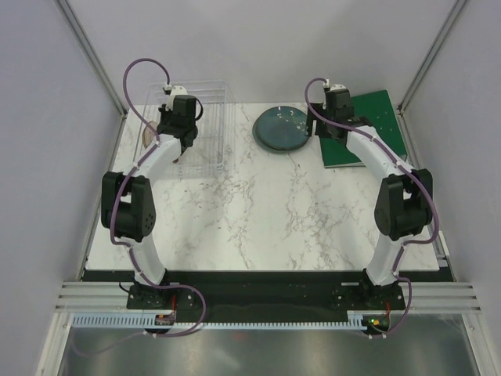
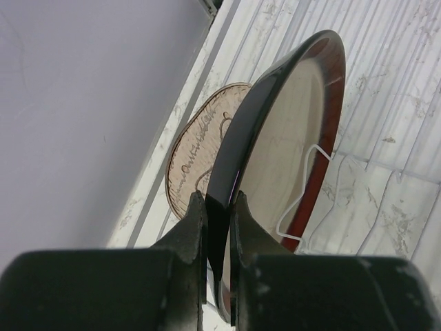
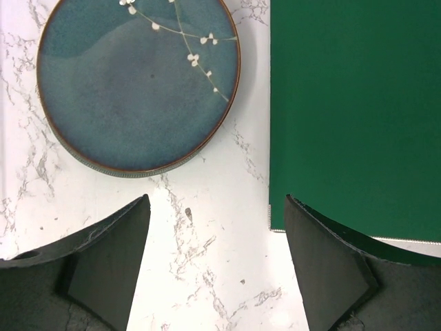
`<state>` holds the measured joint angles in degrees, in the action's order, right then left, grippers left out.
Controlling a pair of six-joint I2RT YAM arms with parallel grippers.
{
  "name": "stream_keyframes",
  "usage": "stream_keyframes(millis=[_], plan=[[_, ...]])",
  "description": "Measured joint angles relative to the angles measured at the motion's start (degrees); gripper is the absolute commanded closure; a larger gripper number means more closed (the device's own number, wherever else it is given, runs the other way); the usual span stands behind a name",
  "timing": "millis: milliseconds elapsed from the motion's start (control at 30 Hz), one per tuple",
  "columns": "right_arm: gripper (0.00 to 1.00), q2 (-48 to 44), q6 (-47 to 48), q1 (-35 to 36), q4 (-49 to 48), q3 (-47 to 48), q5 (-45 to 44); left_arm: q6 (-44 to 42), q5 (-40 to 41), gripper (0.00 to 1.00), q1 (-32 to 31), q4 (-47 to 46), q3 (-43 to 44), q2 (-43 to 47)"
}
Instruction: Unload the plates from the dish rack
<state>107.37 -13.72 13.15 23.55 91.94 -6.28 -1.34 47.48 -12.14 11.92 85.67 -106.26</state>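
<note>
the left gripper (image 2: 217,203) is clenched on the upper edge of the reddish-brown plate (image 2: 289,138), its two black fingers pinching the glossy dark rim from either side. that plate stands on edge in the dish rack (image 1: 223,94), a clear, ribbed plastic box at the far left of the table (image 1: 274,211). its face is a smooth matt beige shading to red-brown at the border, and a thin bent white wire (image 2: 303,186) crosses in front of it. just inside the rack, on the left, a flat tan disc (image 2: 196,152) with a scribbled pattern stands on edge. the table is white marble-look with fine grey veins. over on the right, the right gripper (image 3: 216,200) hangs released, jaws wide with nothing between them, above bare marble. just beyond it the grey-green plate (image 3: 138,83) lies flat, round, speckled glaze, brown rim, a sprig of white blossoms. beside it lies a plain, matt green board (image 3: 351,103), rectangular.
</note>
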Motion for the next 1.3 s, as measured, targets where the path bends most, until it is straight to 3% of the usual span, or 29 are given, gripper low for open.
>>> stream_keyframes(millis=[933, 1300], plan=[[0.13, -5.3, 0.0, 0.5, -1.3, -5.9, 2.4, -12.5, 7.1, 0.98, 0.9, -2.9, 0.8, 0.2], [0.14, -5.3, -1.1, 0.5, -2.9, -7.8, 4.6, -17.7, 10.4, 0.98, 1.2, -4.9, 4.2, 4.7]])
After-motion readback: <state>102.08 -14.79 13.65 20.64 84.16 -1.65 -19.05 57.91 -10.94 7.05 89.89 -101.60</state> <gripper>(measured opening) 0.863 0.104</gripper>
